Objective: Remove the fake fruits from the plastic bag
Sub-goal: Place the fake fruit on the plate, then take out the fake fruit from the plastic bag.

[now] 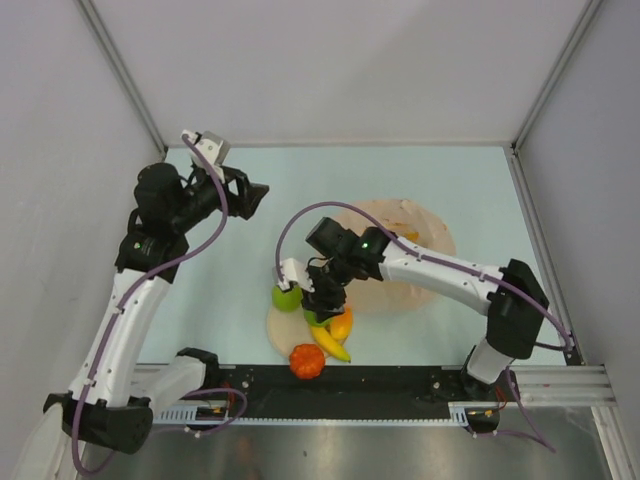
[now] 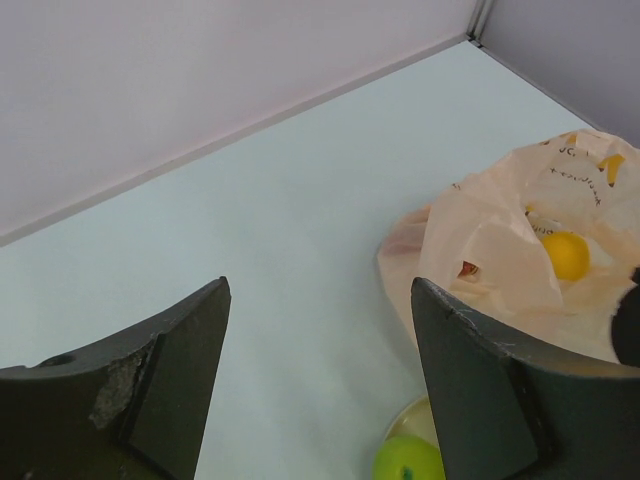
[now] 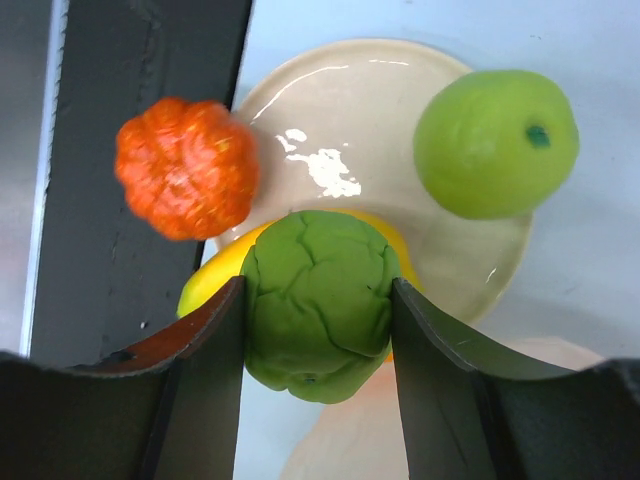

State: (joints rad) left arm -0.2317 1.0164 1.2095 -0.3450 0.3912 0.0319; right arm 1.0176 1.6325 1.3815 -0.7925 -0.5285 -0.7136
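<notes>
While my right gripper (image 3: 318, 300) clamps the lumpy green plastic fruit (image 3: 315, 265) over the round beige plate (image 3: 340, 110), I should lower first, then release gently.

The pale blue-green flat table (image 1: 230, 290) carries a round glossy beige plate (image 1: 277, 335) near its front edge and, just beside it farther back, a crinkly translucent peach-pink plastic bag (image 1: 420, 235).

L arm (image 1: 128, 305) climbs from the near-left base, elbow bent, wrist at far left. L gripper (image 1: 258, 191) points right, fingers spread wide w/ nothing between. R arm (image 1: 440, 268) stretches leftward from the near-right base, wrist tipped down. R gripper (image 1: 322, 306) fingers clamp a green fruit (image 3: 315, 300).
</notes>
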